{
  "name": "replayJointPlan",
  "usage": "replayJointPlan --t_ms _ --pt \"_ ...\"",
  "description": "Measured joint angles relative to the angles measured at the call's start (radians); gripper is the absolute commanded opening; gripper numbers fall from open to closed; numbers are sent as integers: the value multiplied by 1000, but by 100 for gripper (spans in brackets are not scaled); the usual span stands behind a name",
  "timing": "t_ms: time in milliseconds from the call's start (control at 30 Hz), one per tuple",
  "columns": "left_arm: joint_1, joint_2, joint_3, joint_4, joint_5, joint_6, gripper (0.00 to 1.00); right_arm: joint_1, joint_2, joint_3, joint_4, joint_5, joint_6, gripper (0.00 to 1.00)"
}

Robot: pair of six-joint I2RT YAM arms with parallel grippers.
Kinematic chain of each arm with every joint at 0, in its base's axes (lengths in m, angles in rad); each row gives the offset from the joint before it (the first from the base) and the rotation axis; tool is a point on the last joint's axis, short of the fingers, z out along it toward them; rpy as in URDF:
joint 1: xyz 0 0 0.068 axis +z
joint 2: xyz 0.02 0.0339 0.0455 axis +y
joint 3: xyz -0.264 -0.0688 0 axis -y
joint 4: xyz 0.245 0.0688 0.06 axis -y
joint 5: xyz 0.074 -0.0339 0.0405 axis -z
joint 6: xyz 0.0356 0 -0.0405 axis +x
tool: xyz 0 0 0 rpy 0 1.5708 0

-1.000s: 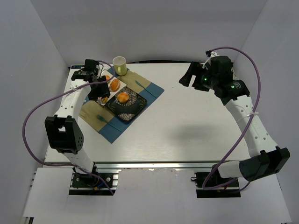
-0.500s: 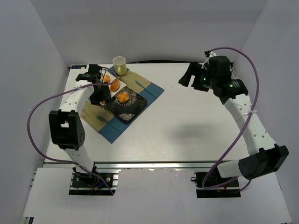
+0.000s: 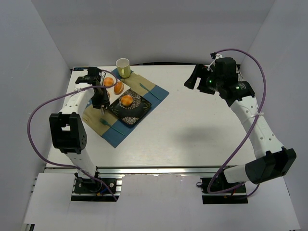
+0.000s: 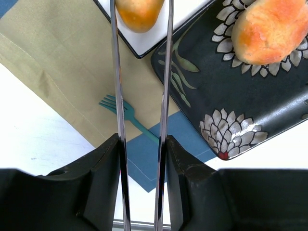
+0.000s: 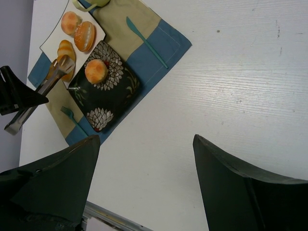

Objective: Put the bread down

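Left tool point(image 4: 142, 151) pinches metal tongs point(image 4: 116, 72) shut around a bread roll point(image 4: 139, 12) on the white plate point(image 4: 185, 14) at ten o'clock; right tool point(image 5: 144, 187) hangs spread.

No legible text, label, brand, number or sign in any view; dark plate point(image 4: 260, 91) shows floral pattern only.
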Motion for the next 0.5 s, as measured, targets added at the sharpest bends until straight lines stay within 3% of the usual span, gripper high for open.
replayJointPlan --t_ms 267,500 --pt "5 6 136 -40 -4 -12 34 0 2 0 0 -2 0 84" --pt "-3 -50 194 31 131 -24 35 0 2 0 0 -8 1 85"
